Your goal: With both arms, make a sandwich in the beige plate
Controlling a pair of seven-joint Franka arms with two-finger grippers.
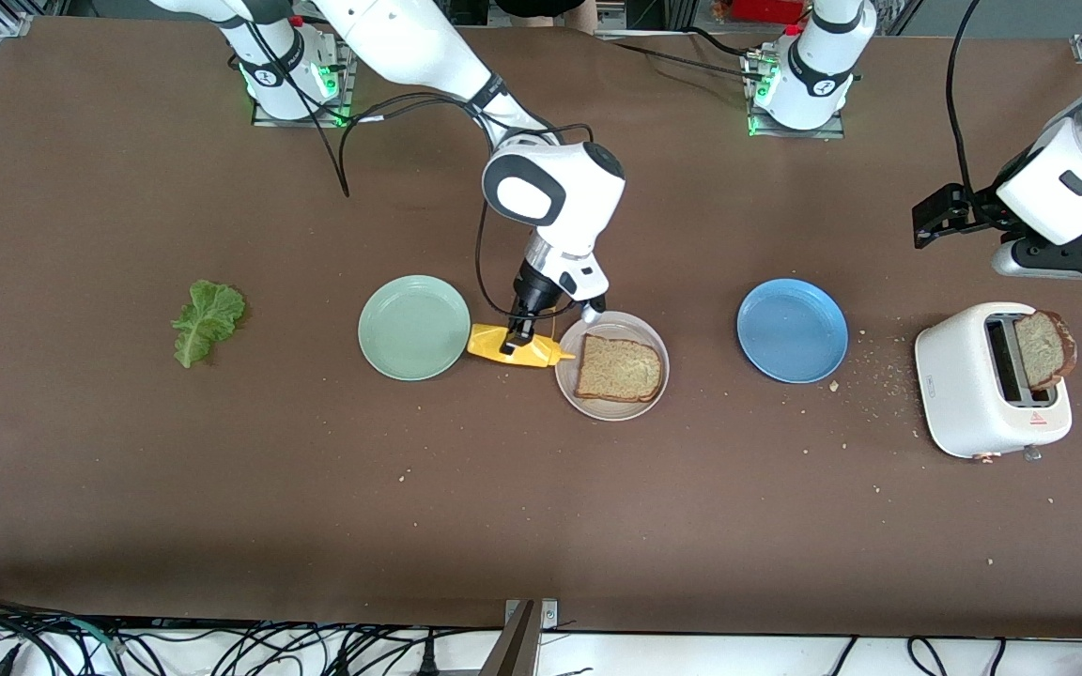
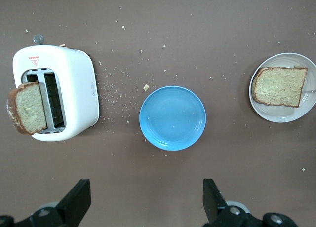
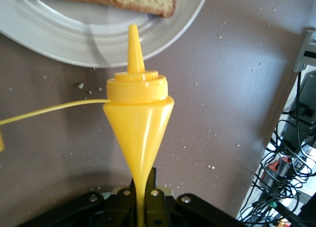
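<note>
The beige plate (image 1: 616, 325) holds one slice of brown bread (image 1: 619, 369), also seen as plate (image 2: 284, 113) and slice (image 2: 279, 86). My right gripper (image 1: 515, 340) is shut on a yellow squeeze bottle (image 1: 533, 353) held in the air on its side between the mint green plate and the beige plate. The right wrist view shows the bottle (image 3: 138, 113) pinched flat at my right gripper (image 3: 142, 187), its nozzle at the beige plate's rim (image 3: 98, 44). A second slice (image 1: 1044, 349) stands up out of the toaster. A lettuce leaf (image 1: 208, 319) lies toward the right arm's end. My left gripper (image 2: 146, 192) waits open and empty.
A mint green plate (image 1: 414, 327) sits beside the bottle. The blue plate (image 1: 792, 330) lies between the beige plate and the white toaster (image 1: 968, 385). Crumbs are scattered round the toaster.
</note>
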